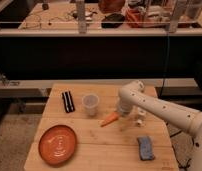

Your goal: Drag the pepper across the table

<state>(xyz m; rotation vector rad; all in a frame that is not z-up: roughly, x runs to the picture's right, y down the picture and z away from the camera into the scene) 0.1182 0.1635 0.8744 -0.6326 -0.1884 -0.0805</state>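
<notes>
The wooden worktop (96,142) carries everything here. A white arm (161,109) reaches in from the right. Its end effector (125,112) is low over the middle of the worktop, at the right end of the orange pepper (109,120). The pepper lies slanted, tip toward the front left. A clear cup (90,104) stands upright just left of it. A black object (68,101) lies at the rear left, an orange plate (58,144) at the front left and a blue sponge (145,148) at the front right.
</notes>
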